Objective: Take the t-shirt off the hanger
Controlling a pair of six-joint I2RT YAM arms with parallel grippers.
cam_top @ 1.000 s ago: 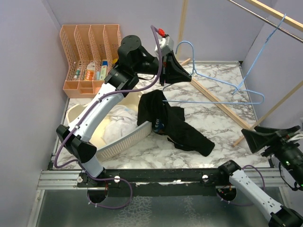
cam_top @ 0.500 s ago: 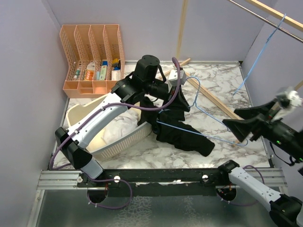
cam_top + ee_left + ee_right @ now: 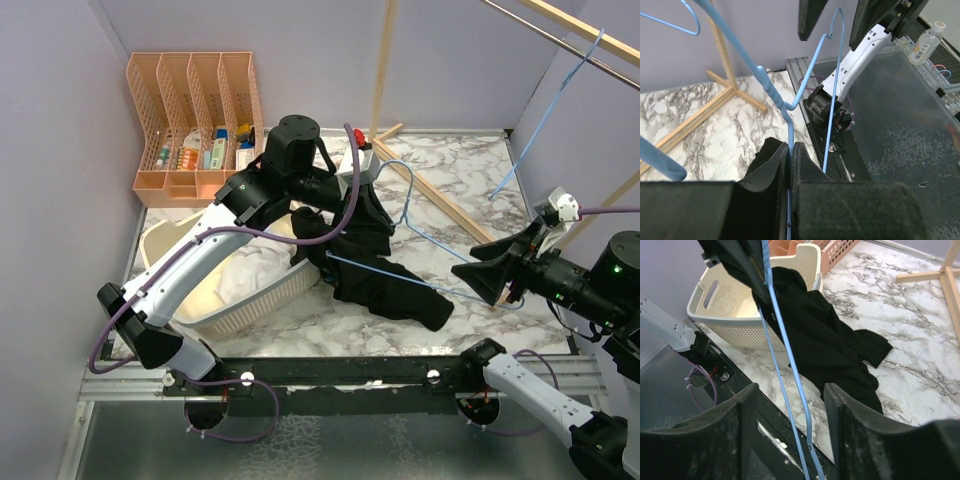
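Note:
The black t-shirt (image 3: 390, 290) lies crumpled on the marble table, its upper part draped over the laundry basket's rim. My left gripper (image 3: 368, 222) is shut on the blue hanger's wire just below its twisted neck, as the left wrist view (image 3: 790, 160) shows. My right gripper (image 3: 492, 285) is open, with the hanger's far end running between its fingers without touching them; the right wrist view (image 3: 790, 390) shows the hanger (image 3: 782, 335) and the t-shirt (image 3: 825, 335) beyond.
A cream laundry basket (image 3: 250, 295) with white laundry sits left of the shirt. An orange file organizer (image 3: 195, 120) stands at the back left. Wooden rack poles (image 3: 440, 205) cross the back right. A second blue hanger (image 3: 550, 110) hangs from the rail.
My left gripper brought the hanger down a little, still well above the table. My right gripper came in from the right and now straddles the hanger's far end.

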